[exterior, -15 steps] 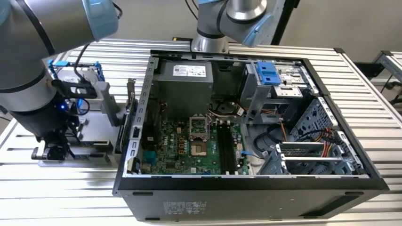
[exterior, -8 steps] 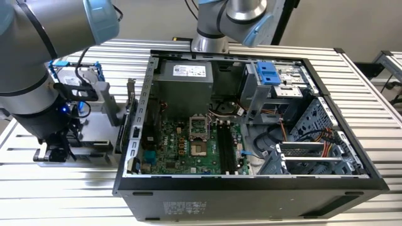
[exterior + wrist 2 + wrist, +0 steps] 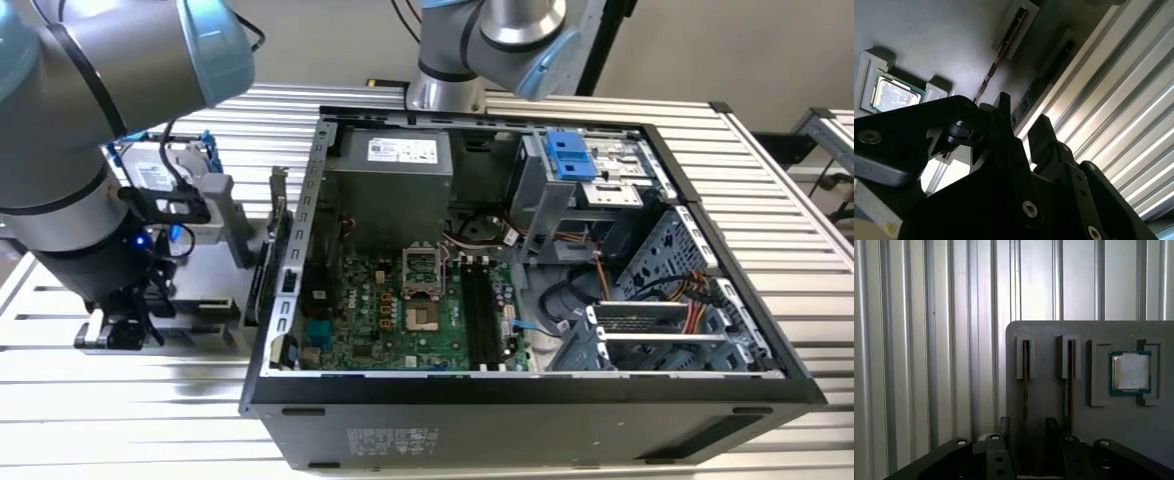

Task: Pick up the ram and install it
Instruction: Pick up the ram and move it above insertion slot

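Lower left of the exterior view, we've got the black two-finger gripper (image 3: 127, 325) down by the table. In the first wrist view its jaws sit apart, either side of the long, thin, dark ram stick (image 3: 1025, 365), which stands edge-on in the grey plastic holder (image 3: 1049, 332). The open black computer case (image 3: 534, 392) takes up the exterior view's middle and right.

The ram's (image 3: 1025, 370) end nearest the gripper (image 3: 1027, 429) is hidden behind it; the grey holder (image 3: 1044, 340) runs past the picture's edge.
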`<state>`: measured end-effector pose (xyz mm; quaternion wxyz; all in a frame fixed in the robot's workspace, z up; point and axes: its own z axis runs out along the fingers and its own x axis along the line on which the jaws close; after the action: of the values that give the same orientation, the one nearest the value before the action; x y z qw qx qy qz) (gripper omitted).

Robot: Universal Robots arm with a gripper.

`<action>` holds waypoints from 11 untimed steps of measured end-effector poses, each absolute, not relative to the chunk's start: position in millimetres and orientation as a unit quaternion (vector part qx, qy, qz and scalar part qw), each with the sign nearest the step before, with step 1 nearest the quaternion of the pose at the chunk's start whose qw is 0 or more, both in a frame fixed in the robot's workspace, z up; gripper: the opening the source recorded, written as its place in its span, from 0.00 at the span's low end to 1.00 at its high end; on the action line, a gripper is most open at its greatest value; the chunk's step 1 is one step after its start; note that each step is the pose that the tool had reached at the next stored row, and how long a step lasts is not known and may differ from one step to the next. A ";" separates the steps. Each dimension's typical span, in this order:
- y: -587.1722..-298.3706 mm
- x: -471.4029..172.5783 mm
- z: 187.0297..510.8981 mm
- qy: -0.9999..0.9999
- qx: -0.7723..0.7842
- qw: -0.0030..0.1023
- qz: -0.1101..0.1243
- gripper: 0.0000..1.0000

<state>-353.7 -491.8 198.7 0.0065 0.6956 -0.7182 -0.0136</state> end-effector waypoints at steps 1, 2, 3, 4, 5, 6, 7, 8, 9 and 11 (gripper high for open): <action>-491.7 -353.7 197.6 -0.719 0.695 0.006 -0.014 1.00; -491.5 -353.7 196.8 -0.720 0.694 0.007 -0.014 1.00; -491.3 -353.7 196.0 -0.721 0.693 0.006 -0.014 1.00; -491.0 -353.7 195.3 -0.722 0.692 0.006 -0.014 1.00; -490.7 -353.7 194.6 -0.723 0.691 0.007 -0.014 1.00; -490.4 -353.7 193.9 -0.724 0.690 0.006 -0.014 1.00; -490.3 -353.6 193.2 -0.724 0.689 0.006 -0.014 1.00; -490.1 -353.6 192.7 -0.725 0.689 0.006 -0.014 1.00; -490.0 -353.7 192.2 -0.725 0.689 0.006 -0.014 1.00; -490.0 -353.7 191.8 -0.725 0.689 0.007 -0.014 1.00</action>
<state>-353.7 -490.0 191.8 0.0066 0.6885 -0.7251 -0.0137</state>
